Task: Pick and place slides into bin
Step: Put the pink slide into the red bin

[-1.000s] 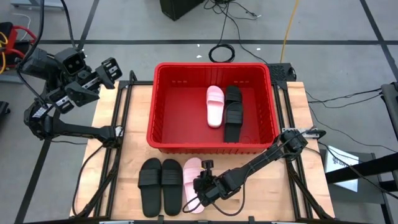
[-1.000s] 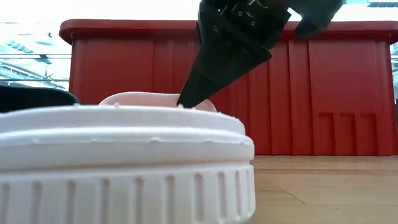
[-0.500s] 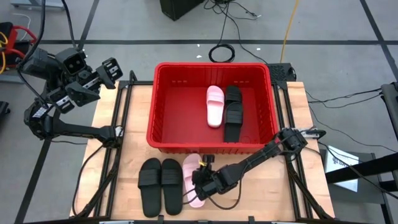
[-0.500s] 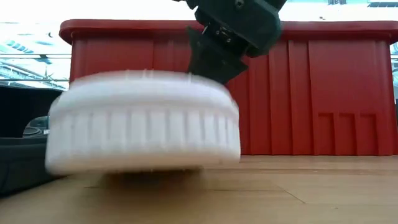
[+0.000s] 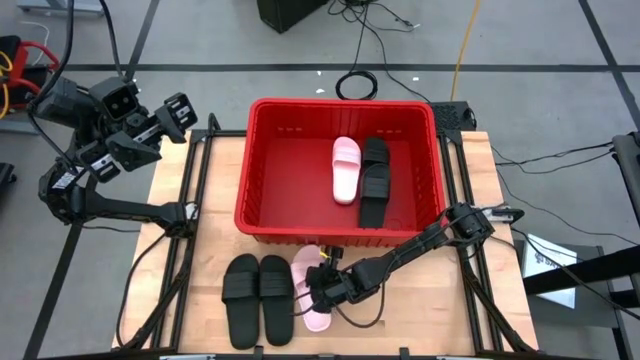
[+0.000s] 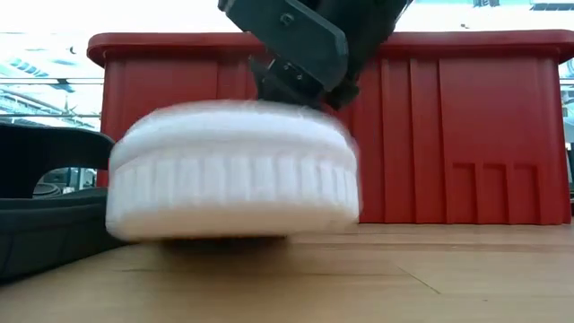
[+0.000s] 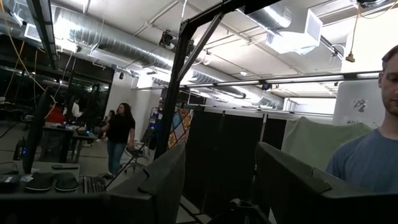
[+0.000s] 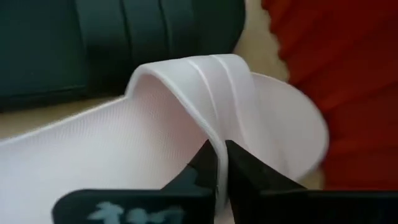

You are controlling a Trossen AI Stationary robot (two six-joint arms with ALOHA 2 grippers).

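A light pink slide (image 5: 304,264) is held with its near end lifted off the wooden table just in front of the red bin (image 5: 247,160). My right gripper (image 5: 320,289) is shut on its strap. The low view shows this slide (image 6: 233,175) end-on and blurred. Two black slides (image 5: 243,300) (image 5: 277,298) lie side by side to its left. Inside the bin rest another pink slide (image 5: 345,170) and two black slides (image 5: 373,180). My left gripper (image 5: 178,112) hangs open, raised off the table's far left corner. My right gripper pinches the pink slide's strap (image 8: 219,140) between its two fingers, at the strap's side near where it meets the sole. One finger (image 8: 202,167) is under the strap and the other (image 8: 244,169) is outside it. The fingers slant down from the table's right.
The bin's near wall (image 6: 448,117) stands close behind the held slide. A black slide (image 6: 40,211) lies right beside it on the left. Bare wood shows to the right of the gripper. People stand in the room beyond, seen in the left wrist view.
My right gripper has moved toward the far edge and a little left, nearer the bin, and has rolled somewhat. The pink slide has gone with it, away from the table's near edge.
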